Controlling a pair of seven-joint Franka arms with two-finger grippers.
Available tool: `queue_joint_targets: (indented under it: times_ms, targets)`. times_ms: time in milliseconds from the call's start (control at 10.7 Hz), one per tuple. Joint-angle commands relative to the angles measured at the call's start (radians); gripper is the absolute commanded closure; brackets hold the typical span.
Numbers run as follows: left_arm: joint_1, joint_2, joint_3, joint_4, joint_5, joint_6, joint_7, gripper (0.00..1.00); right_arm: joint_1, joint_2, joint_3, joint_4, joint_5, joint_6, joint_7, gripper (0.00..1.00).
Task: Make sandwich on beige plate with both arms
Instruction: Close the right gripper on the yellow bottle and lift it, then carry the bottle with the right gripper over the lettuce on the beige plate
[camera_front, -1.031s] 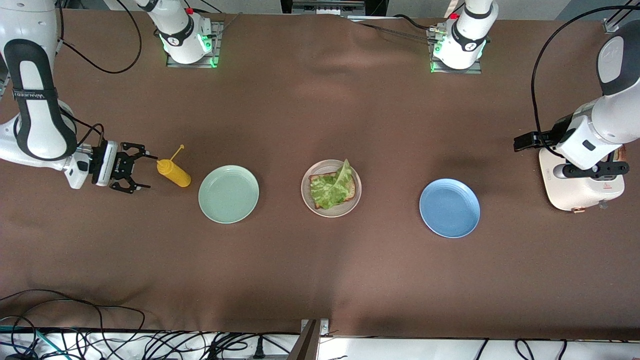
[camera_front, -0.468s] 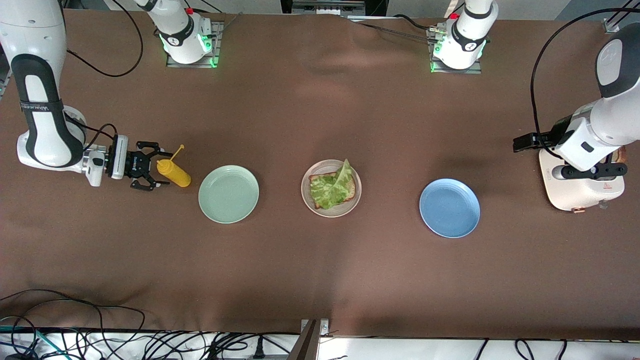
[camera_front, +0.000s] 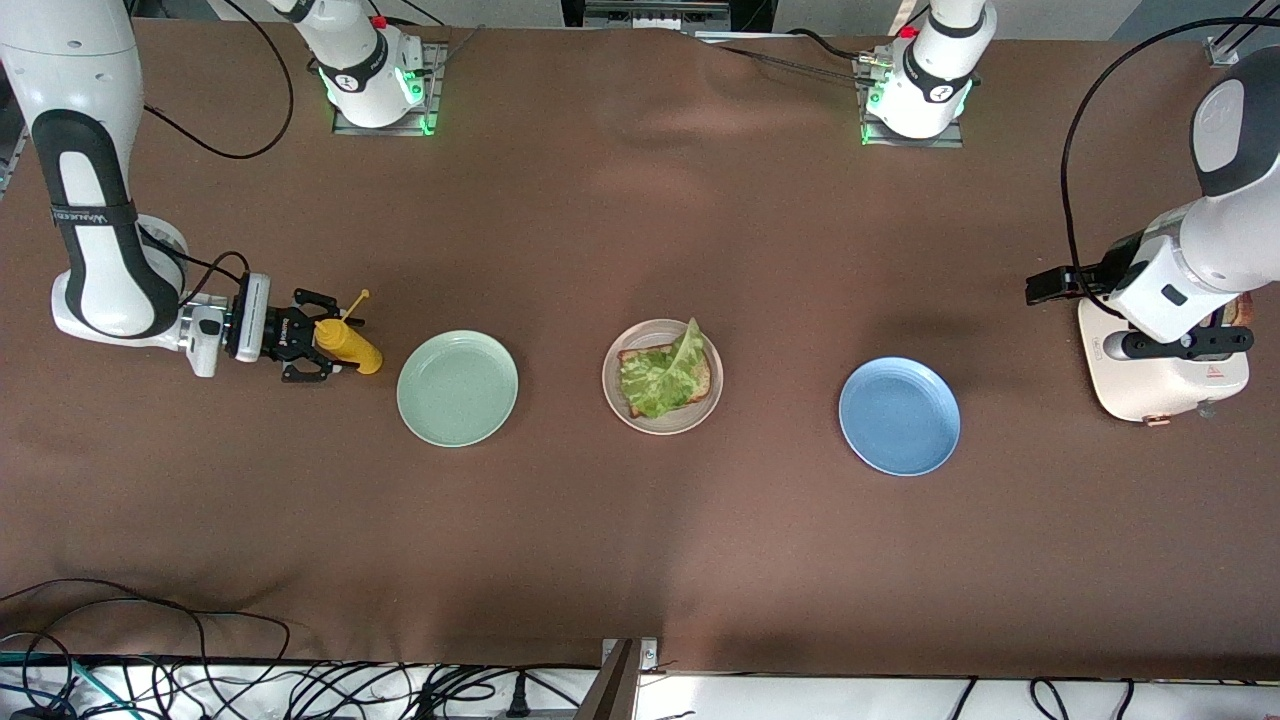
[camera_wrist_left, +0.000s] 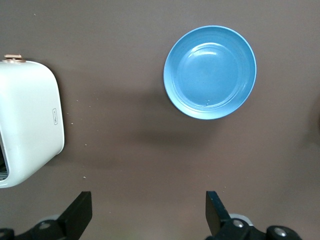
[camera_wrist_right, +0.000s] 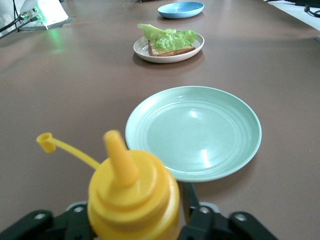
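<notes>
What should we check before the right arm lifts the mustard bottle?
1. Right pincer around the mustard bottle: ok, a finger on each side of it.
2. Firm grip: cannot tell, no contact is visible.
3. Bottle cap: not ok for carrying, the cap hangs off on its tether and the nozzle is bare.
4. Beige plate ready: ok, one toast with lettuce on top, no second slice yet.
5. Path to the beige plate: not ok at table height, the green plate lies between; go over it.
6. Left pincer clear: ok, open, waiting over the table by the toaster.
</notes>
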Motion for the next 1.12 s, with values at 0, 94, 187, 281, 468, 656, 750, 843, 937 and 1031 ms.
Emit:
queue_joint_targets:
  times_ms: [0, 94, 187, 281, 468, 656, 750, 843, 937, 1031]
  targets:
    - [0.009, -0.012, -0.003, -0.013, -0.002, 0.008, 0.024, 0.00, -0.012, 0.026, 0.015, -0.011, 0.009, 0.061, 0.020, 1.00]
    - [0.009, -0.012, -0.003, -0.013, -0.002, 0.008, 0.024, 0.00, -0.012, 0.024, 0.017, -0.009, -0.010, 0.069, 0.056, 1.00]
    - [0.009, -0.012, -0.003, -0.013, -0.002, 0.008, 0.024, 0.00, -0.012, 0.008, 0.026, 0.006, -0.067, 0.070, 0.140, 1.00]
    - [0.009, -0.012, -0.003, -0.014, -0.002, 0.008, 0.024, 0.00, -0.012, -0.015, 0.052, 0.032, -0.157, 0.070, 0.272, 1.00]
    - [0.009, -0.007, -0.003, -0.013, -0.002, 0.008, 0.024, 0.00, 0.003, -0.053, 0.110, 0.076, -0.307, 0.078, 0.545, 1.00]
    - [0.009, -0.007, -0.003, -0.013, -0.002, 0.008, 0.024, 0.00, 0.058, -0.055, 0.135, 0.160, -0.436, 0.083, 0.793, 1.00]
    - [0.009, -0.007, -0.003, -0.014, -0.002, 0.008, 0.024, 0.00, 0.113, -0.052, 0.136, 0.225, -0.551, 0.083, 0.910, 1.00]
    - [0.009, -0.005, -0.003, -0.013, -0.002, 0.008, 0.024, 0.00, 0.167, -0.045, 0.136, 0.277, -0.639, 0.081, 1.029, 1.00]
    - [0.009, -0.005, -0.003, -0.013, -0.001, 0.008, 0.024, 0.00, 0.221, -0.033, 0.136, 0.322, -0.682, 0.083, 1.111, 1.00]
    - [0.009, -0.005, -0.003, -0.014, -0.002, 0.008, 0.024, 0.00, 0.268, -0.013, 0.136, 0.361, -0.717, 0.083, 1.177, 1.00]
